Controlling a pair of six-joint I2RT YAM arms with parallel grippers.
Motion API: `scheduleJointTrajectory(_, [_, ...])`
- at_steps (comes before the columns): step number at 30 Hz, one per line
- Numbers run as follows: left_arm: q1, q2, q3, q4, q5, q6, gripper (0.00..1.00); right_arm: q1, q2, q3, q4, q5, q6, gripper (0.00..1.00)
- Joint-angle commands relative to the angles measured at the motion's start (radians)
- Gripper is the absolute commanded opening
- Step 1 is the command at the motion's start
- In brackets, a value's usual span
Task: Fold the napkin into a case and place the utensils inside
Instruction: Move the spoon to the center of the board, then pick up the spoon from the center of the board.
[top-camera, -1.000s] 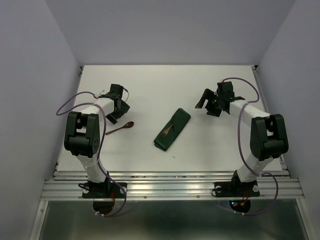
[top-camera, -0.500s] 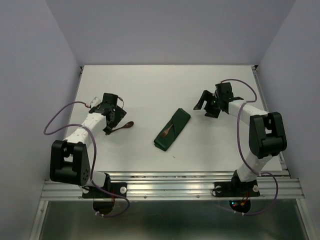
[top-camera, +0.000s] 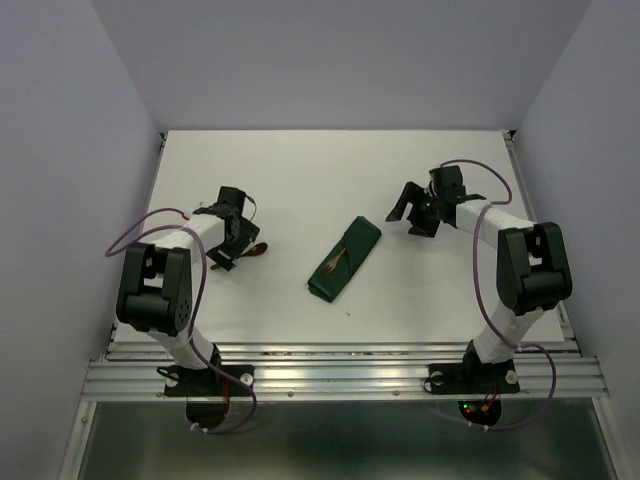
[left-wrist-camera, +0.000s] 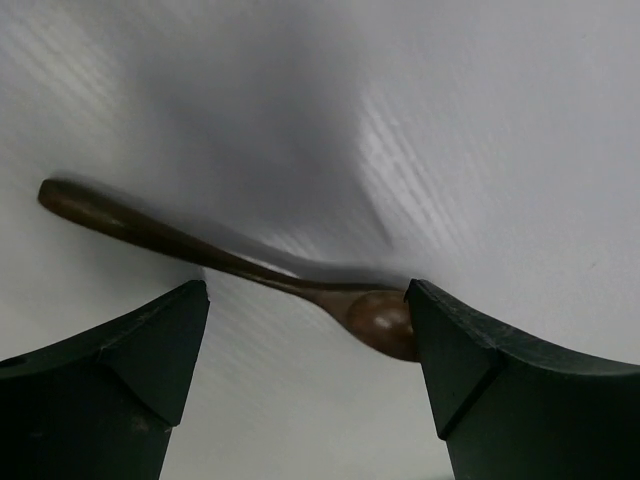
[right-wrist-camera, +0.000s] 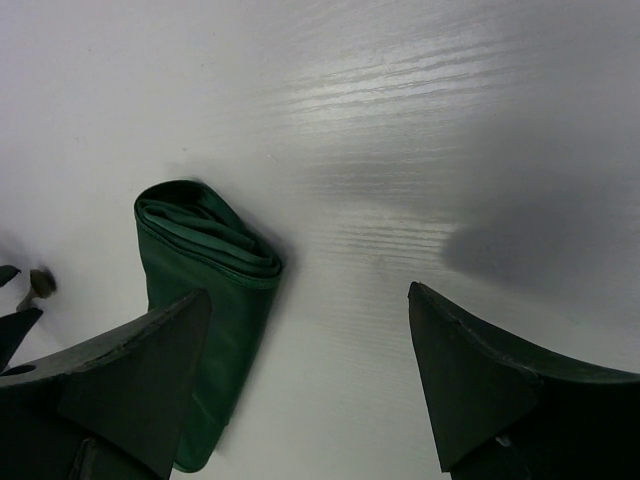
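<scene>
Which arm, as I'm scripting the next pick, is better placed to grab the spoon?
Left. The left gripper hangs open just above the spoon, which lies between its fingers. The right gripper, also open, is on the far side of the folded napkin, away from the spoon.

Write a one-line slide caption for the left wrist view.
Open left fingers frame the wooden spoon lying on the white table.

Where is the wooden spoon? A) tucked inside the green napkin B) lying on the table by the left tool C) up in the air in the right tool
B: the spoon lies flat on the table, right at the left tool's open fingertips, ungripped.
</scene>
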Motion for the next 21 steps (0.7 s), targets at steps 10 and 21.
scheduleJointTrajectory(10, [-0.008, 0.285, 0.325, 0.080, 0.022, 0.289, 0.81, 0.007, -0.049, -0.024, 0.022, -0.006, -0.005, 0.85])
scheduleJointTrajectory(21, [-0.119, 0.334, 0.386, -0.027, 0.010, 0.483, 0.61, 0.007, -0.043, -0.027, 0.030, -0.006, 0.001, 0.85])
